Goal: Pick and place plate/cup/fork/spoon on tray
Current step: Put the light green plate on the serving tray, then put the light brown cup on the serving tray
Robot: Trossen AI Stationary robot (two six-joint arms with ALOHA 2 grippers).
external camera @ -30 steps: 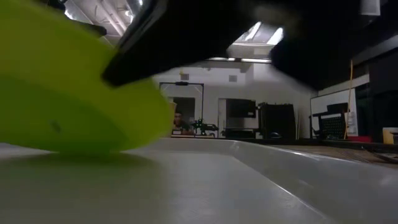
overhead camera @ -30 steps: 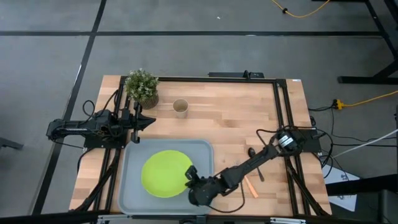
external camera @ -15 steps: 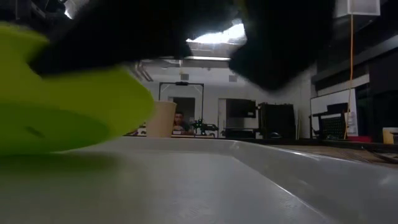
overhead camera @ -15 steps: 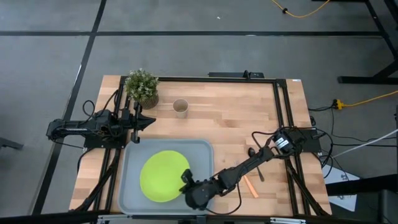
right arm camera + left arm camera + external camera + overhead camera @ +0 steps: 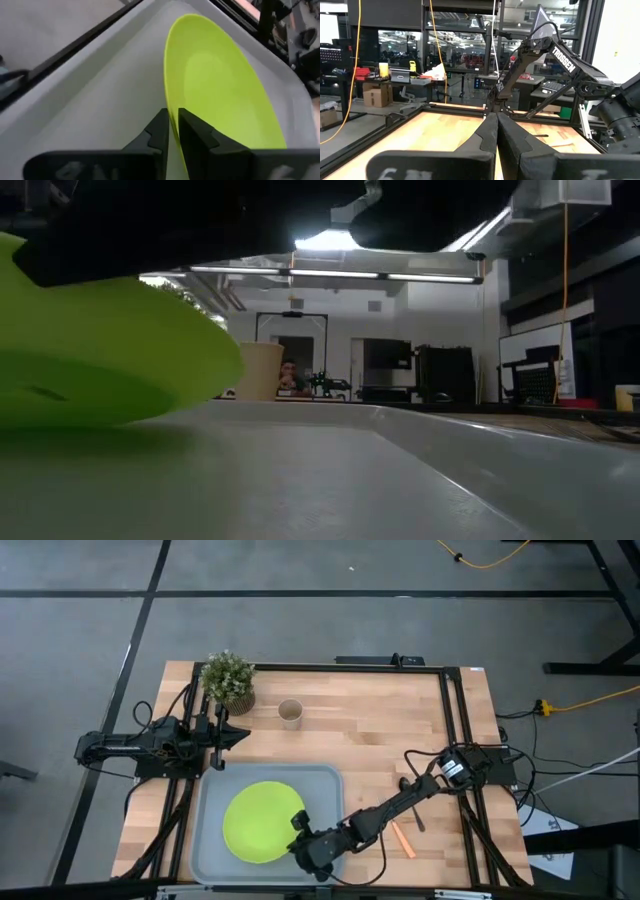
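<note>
Table (image 5: 360,720): light wood w/ dark frame rails. Tray (image 5: 215,855) sits at table's 7 o'clock, near the front edge. Plate (image 5: 262,822) is inside tray, roughly mid-tray; low view shows it tilted w/ its near rim raised off the tray floor (image 5: 300,480).

R arm reaches from table's 3 o'clock side across to the tray. Right gripper (image 5: 300,837) is at plate's 4 o'clock rim; fingers (image 5: 159,131) nearly closed, pinching the plate rim (image 5: 172,117) between them.

L arm parked off table's 9 o'clock edge; left gripper (image 5: 240,735) points inward over the table edge, fingers (image 5: 487,135) pressed together, holding nothing.

Plant (image 5: 228,678) at 11 o'clock corner. Cup (image 5: 290,713) just at plant's 4 o'clock, upright, apart from it.

Fork (image 5: 403,839), orange handle, lies on wood at tray's 3 o'clock, beside R arm. Spoon (image 5: 412,802) at fork's 1 o'clock, partly hidden by the arm.
</note>
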